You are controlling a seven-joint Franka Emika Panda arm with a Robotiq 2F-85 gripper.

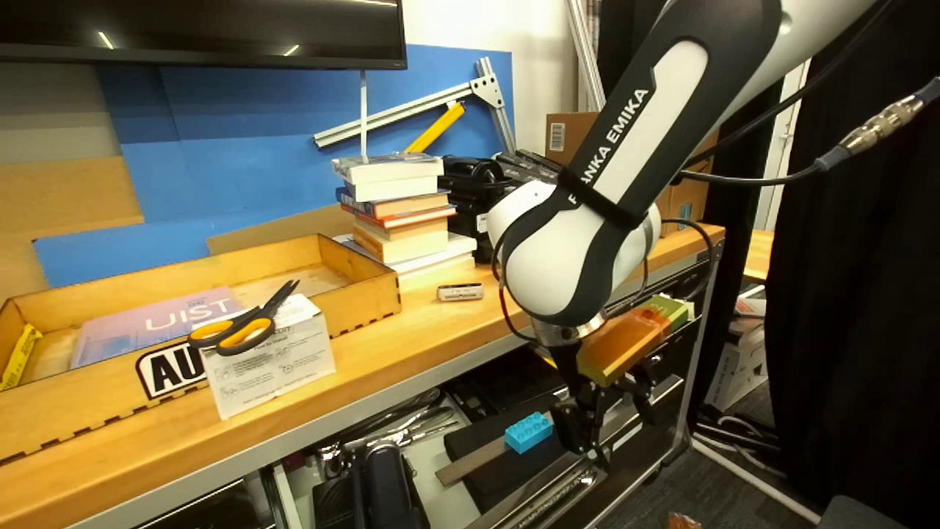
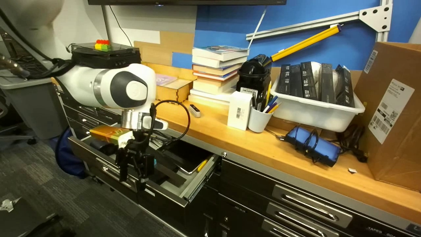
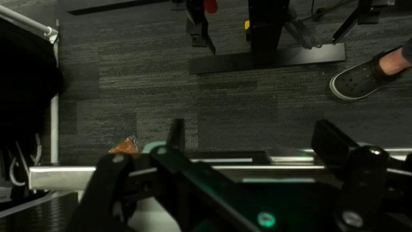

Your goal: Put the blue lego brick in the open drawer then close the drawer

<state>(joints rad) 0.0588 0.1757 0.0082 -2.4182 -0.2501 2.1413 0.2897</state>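
The blue lego brick lies studs up inside the open drawer, apparently resting on a flat bar, as the gripper of a Panda arm hangs at the drawer's front edge. Its fingers stand spread, with nothing between them. That position suggests the placing is done and the push comes next: with the drawer standing well out from the workbench, fingertips at its front seem well set to press it home. An orange-and-green block appears mounted beside the gripper (its purpose is anyone's guess).

Whether the fingers touch the front or merely hang beside it is not clear. In an exterior view they cover part of the silvery handle, and a mere sliver of the brick shows past the gripper. The wrist view does not show the brick at all, offering instead carpet, the dim drawer front and a dark shoe, its wearer cut off at the right. The drawer also runs out of the bottom of an exterior view, and much of its inside sinks into shadow.
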